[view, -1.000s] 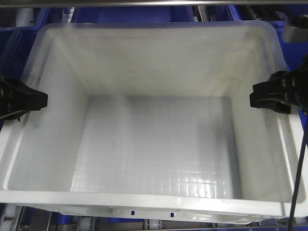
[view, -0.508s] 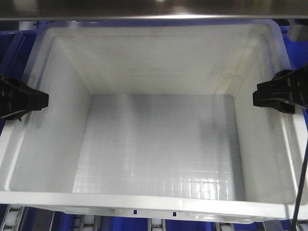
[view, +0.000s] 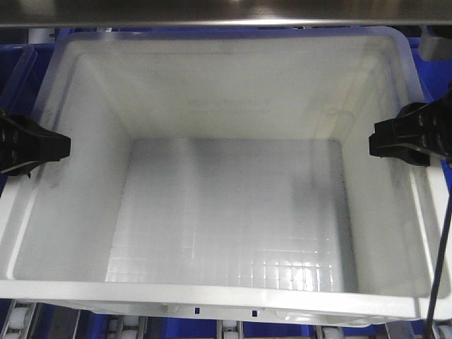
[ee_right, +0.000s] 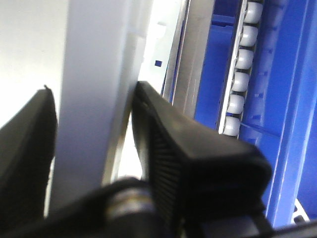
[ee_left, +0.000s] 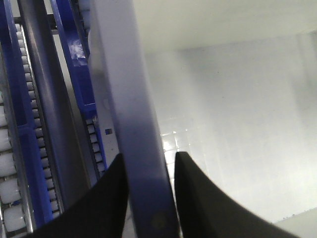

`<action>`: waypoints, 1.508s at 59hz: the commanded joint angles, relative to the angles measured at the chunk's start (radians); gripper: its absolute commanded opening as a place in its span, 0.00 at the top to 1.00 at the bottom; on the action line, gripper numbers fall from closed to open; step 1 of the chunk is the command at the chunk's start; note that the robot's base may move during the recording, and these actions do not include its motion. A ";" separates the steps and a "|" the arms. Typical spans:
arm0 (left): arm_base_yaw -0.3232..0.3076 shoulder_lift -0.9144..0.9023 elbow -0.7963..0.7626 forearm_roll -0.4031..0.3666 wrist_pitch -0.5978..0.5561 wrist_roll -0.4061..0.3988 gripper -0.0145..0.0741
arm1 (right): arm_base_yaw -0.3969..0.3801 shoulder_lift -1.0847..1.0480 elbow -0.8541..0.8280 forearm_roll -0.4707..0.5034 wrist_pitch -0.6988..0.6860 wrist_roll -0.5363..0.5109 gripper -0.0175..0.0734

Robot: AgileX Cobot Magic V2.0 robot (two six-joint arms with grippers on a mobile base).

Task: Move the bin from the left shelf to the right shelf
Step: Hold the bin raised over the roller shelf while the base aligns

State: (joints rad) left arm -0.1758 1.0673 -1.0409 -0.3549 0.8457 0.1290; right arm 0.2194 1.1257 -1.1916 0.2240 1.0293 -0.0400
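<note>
The large white bin (view: 226, 92) fills the front view, and nothing lies inside it. My left gripper (view: 65, 147) is shut on its left rim and my right gripper (view: 373, 144) on its right rim. In the left wrist view the rim (ee_left: 124, 74) runs between the two black fingers (ee_left: 111, 198) of the left gripper (ee_left: 148, 163). The right wrist view shows the white rim (ee_right: 94, 49) pinched in the right gripper (ee_right: 94, 119), with one ribbed finger (ee_right: 163, 144) on the outer side.
A metal shelf beam (view: 226, 14) crosses just above the bin's far edge. Dark blue bins (view: 14, 63) stand beside it. Roller tracks (view: 226, 328) show under its near edge, and more rollers (ee_left: 10, 163) (ee_right: 242, 64) and blue rails lie outside both rims.
The shelf beam has come lower in the front view and now hides the blue bins behind. The roller tracks under the near edge show more. Both grippers keep their hold on the rims.
</note>
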 commanded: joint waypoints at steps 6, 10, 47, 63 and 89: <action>-0.004 -0.027 -0.038 -0.044 -0.103 0.018 0.84 | 0.000 -0.026 -0.048 0.052 -0.094 -0.055 0.81; -0.004 -0.027 -0.038 -0.044 -0.103 0.018 0.84 | 0.000 -0.026 -0.048 0.052 -0.094 -0.055 0.81; -0.004 -0.027 -0.038 -0.044 -0.103 0.018 0.84 | 0.000 -0.026 -0.048 0.052 -0.095 -0.055 0.81; -0.004 -0.027 -0.038 -0.044 -0.103 0.018 0.84 | 0.000 -0.026 -0.048 0.052 -0.095 -0.055 0.81; -0.004 -0.027 -0.038 -0.044 -0.103 0.018 0.84 | 0.000 -0.026 -0.048 0.052 -0.095 -0.055 0.81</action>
State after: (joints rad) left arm -0.1758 1.0673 -1.0409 -0.3540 0.8457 0.1290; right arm 0.2194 1.1260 -1.1916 0.2240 1.0311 -0.0400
